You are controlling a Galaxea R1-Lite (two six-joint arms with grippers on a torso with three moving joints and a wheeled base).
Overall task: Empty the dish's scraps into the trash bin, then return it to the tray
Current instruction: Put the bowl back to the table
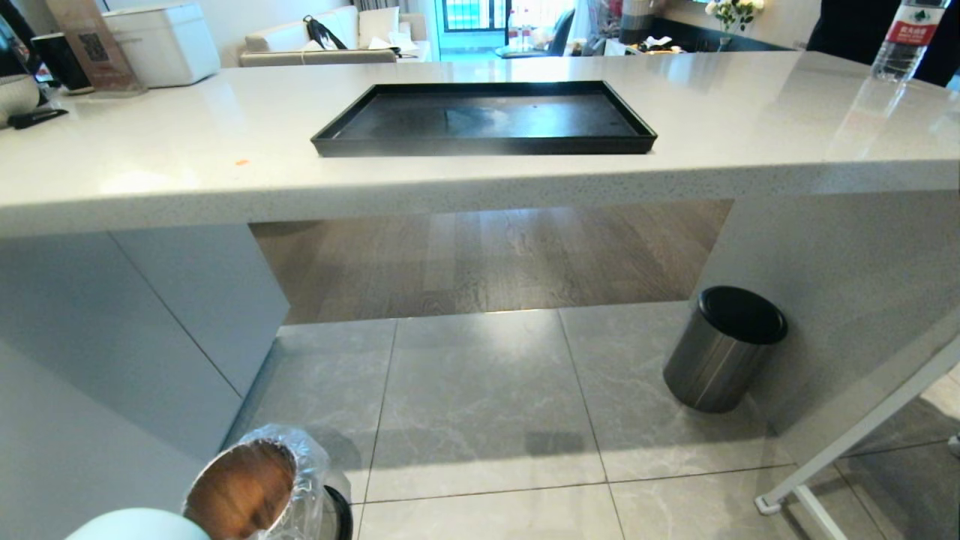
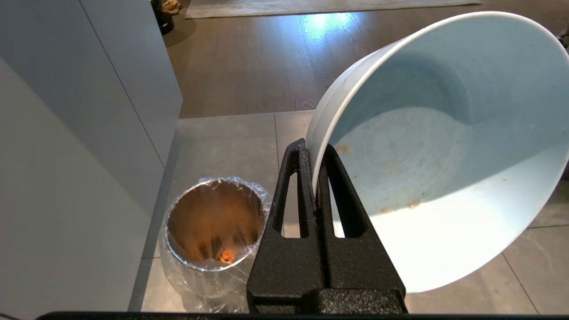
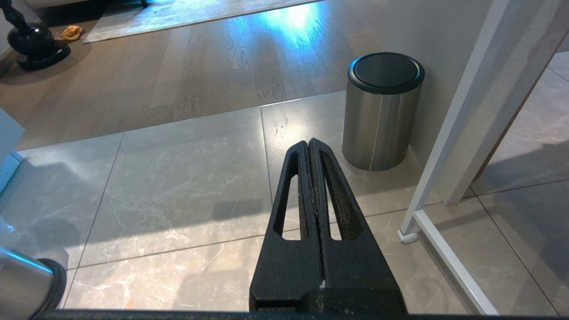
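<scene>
Left claw (image 2: 314,178) pinches the rim of the emptied pale-blue round bowl (image 2: 444,146), held low beside the bag-lined coppery bin (image 2: 213,222) holding orange scraps (image 2: 229,255). Next: lift it back to the black rectangular tray (image 1: 484,142) on the desk. Right claw (image 3: 310,149) closed, empty.

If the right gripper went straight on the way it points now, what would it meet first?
Probably bare floor tile: the shut right gripper aims just beside the steel bin, though depth is unclear.

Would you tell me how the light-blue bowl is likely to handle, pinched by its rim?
The light-blue bowl looks rigid and smooth, probably slippery. The left gripper clamps only its thin rim, so it may pivot. It is tilted and holds only smears, so likely light.
</scene>
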